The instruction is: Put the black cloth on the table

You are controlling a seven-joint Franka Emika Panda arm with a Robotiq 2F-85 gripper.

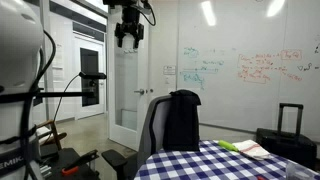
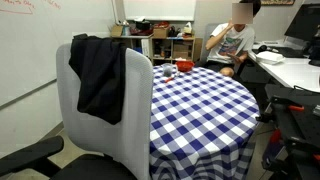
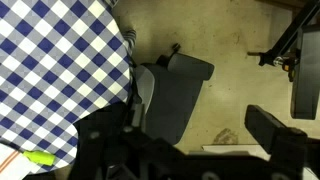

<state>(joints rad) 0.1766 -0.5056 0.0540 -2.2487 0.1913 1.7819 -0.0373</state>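
— Hanging high, is it, the gripper [image 1: 128, 38]?
— Yes, well above the table, with its fingers spread apart and nothing between them (the wrist view shows the same gap).
— And the black cloth [image 2: 100, 72]?
— Well below the gripper, draped over the back of the grey office chair [image 2: 137, 112], not on the table [image 2: 205, 100].
— Where's the table, then?
— Also below the gripper, just beside the chair; the seat lies almost straight beneath the fingers.
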